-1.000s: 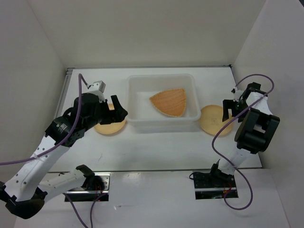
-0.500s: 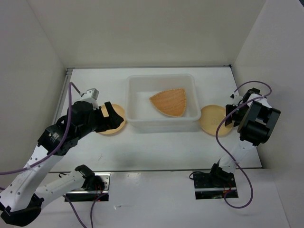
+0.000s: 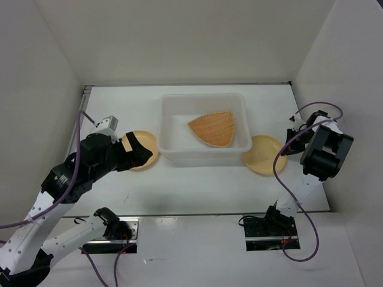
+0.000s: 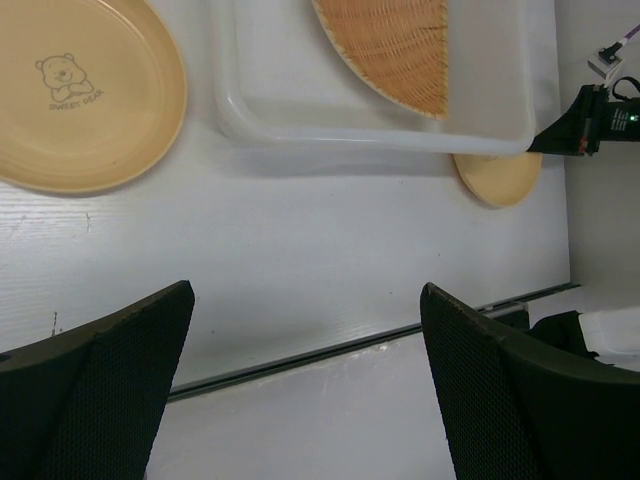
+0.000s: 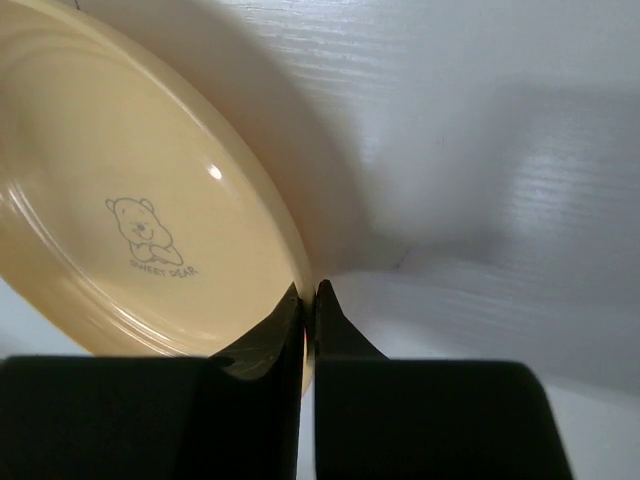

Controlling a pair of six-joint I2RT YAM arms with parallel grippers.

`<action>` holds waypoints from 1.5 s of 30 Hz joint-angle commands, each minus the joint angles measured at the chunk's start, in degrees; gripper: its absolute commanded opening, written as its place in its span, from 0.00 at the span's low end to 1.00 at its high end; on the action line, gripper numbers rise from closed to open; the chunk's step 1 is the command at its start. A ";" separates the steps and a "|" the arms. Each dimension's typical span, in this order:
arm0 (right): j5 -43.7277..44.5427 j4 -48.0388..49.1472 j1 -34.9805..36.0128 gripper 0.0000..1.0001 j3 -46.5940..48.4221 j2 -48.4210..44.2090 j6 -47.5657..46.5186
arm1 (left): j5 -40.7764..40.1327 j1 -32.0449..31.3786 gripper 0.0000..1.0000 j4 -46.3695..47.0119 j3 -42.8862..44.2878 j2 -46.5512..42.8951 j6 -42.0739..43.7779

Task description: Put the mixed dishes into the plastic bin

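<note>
Right gripper [image 5: 308,296]: my fingers pinched shut on the outer rim of the right yellow plate [image 3: 262,155], wrist low; the plate's inner edge meets the plastic bin [image 3: 203,158] at its corner. Left gripper [image 4: 305,300]: my jaws wide apart, hovering over bare table [image 3: 197,185] just beside the left yellow plate [image 4: 85,95]. Tan plate [image 3: 213,128]: inside bin.

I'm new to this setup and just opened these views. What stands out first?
The tan woven plate lies inside the plastic bin at the centre. The right gripper pinches the rim of the right yellow plate beside the bin's right corner, while the left gripper hangs open near the left yellow plate.
</note>
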 commanded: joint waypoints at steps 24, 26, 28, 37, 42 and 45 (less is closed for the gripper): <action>2.46 -1.57 31.26 0.00 29.58 -24.94 7.27 | -3.96 0.27 1.00 -1.51 1.32 0.31 2.66; 1.93 -1.57 32.67 0.00 31.15 -20.19 6.30 | -4.49 0.27 1.00 -3.43 2.11 0.31 1.96; 3.15 -1.57 33.90 0.00 32.99 -17.20 4.73 | -5.20 0.27 1.00 -5.10 2.81 -0.31 -0.22; 6.85 0.27 43.04 0.00 30.64 -6.21 2.79 | -7.04 0.79 1.00 -14.24 3.87 -5.93 -7.70; 9.40 4.39 43.58 0.00 27.31 -2.08 2.26 | -6.26 0.80 1.00 -17.14 3.87 -8.21 -11.22; 11.07 7.64 43.58 0.00 25.45 -1.54 1.73 | -5.64 0.80 1.00 -18.20 3.87 -8.22 -11.84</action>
